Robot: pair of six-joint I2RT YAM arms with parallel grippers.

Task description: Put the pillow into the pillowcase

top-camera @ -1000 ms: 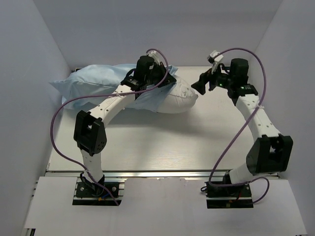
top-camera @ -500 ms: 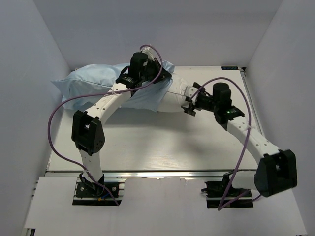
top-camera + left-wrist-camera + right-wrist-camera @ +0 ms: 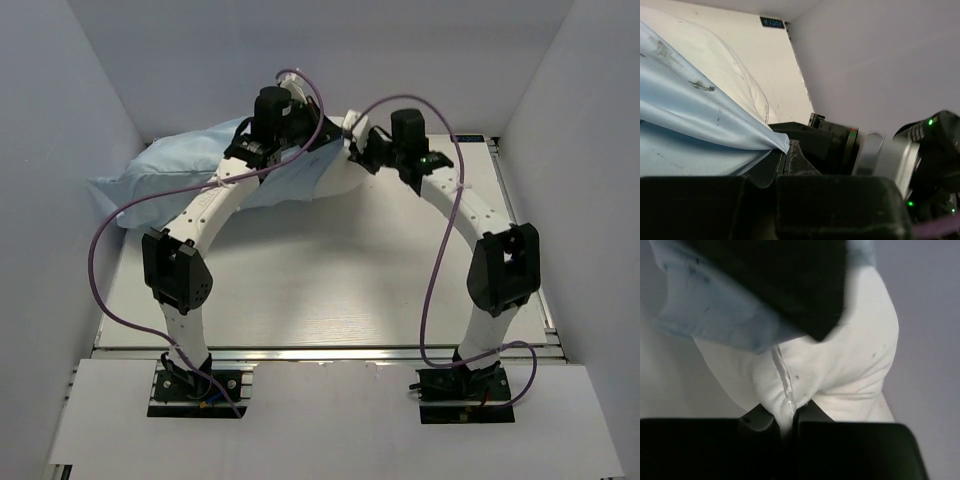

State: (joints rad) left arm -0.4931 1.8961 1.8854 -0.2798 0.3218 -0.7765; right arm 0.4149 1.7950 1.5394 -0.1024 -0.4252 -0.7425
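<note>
The light-blue pillowcase (image 3: 170,175) lies along the back left of the table, with most of the off-white pillow (image 3: 335,178) inside it. Only the pillow's right end sticks out. My left gripper (image 3: 318,146) is shut on the pillowcase's open edge (image 3: 776,141), which is drawn taut and raised. My right gripper (image 3: 357,150) is shut on the seam at the pillow's bare end (image 3: 850,365), with the fabric bunched between its fingers (image 3: 812,412). In the right wrist view the pillowcase (image 3: 715,315) hem sits just above that end, under the black body of the left gripper (image 3: 790,280).
Grey walls enclose the table (image 3: 330,290) at the back and on both sides, and both grippers work close to the back wall. Purple cables (image 3: 440,270) loop from each arm. The right arm's wrist (image 3: 920,150) sits right beside the left gripper.
The right arm swung in from the right to the pillow's bare end and shut on its seam. The left arm pulled the pillowcase edge up and back; pillow and case shifted toward the back wall.
</note>
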